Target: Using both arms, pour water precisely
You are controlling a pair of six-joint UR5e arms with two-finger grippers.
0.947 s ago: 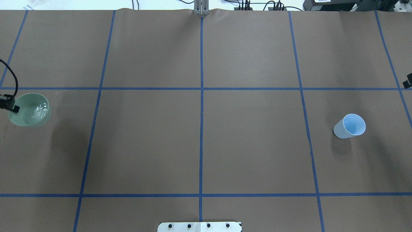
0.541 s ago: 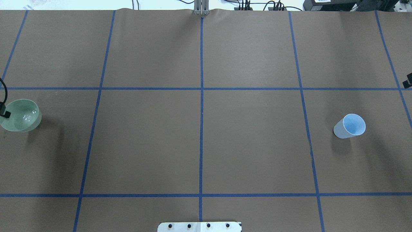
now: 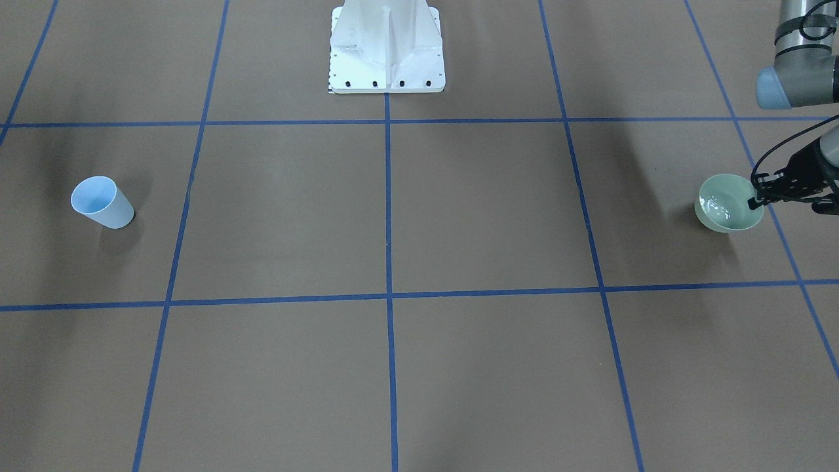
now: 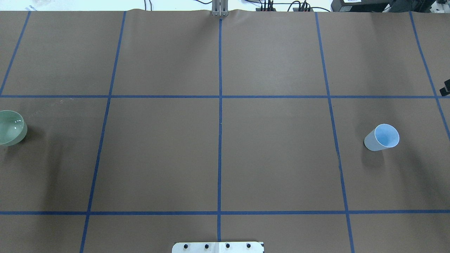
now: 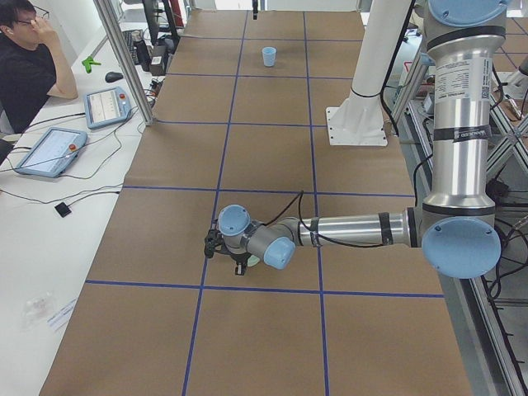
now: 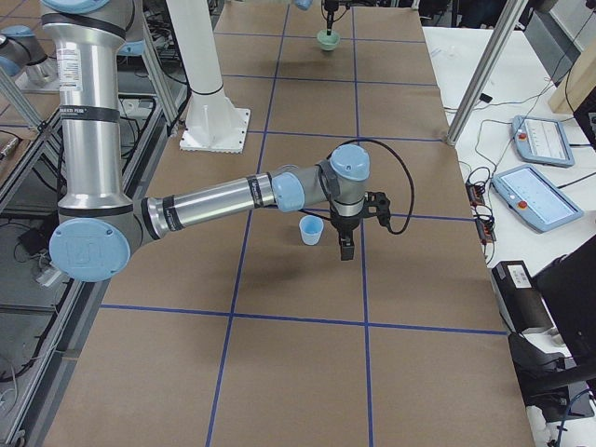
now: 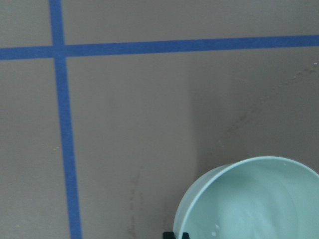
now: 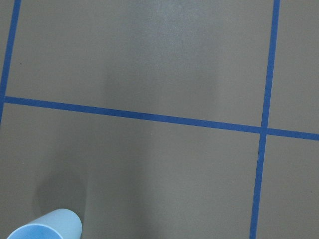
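Pale-green bowl (image 3: 724, 213), rim in pinch of left gripper (image 3: 758, 200). Right gripper (image 6: 345, 248) just beside upright blue cup (image 6: 310, 230); cannot tell whether spread or pressed.

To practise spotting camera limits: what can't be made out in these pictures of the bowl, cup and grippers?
Right gripper: open or shut unclear; seen only small in exterior right.
Green bowl: cut by overhead's left edge; mostly hidden behind the left arm's wrist in exterior left.
Blue cup: contents too faint to tell.

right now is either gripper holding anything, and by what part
The left gripper holds the green bowl by its rim; the right gripper holds nothing.
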